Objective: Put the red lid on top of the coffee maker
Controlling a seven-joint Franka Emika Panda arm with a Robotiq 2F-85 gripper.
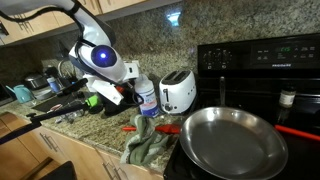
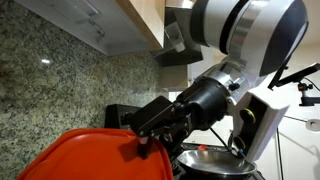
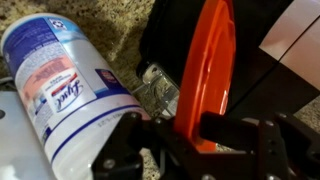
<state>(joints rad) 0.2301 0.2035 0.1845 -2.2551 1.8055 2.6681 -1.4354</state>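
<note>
The red lid looks light, hard and smooth, so it could slip, and its thin rim is the best place to hold it. The gripper pinches that rim, and the lid stands on its edge in the air over the middle of the counter, just beside the white wipes tub and near the toaster. The arm bends down low and reaches sideways; I cannot tell where the coffee maker is.
</note>
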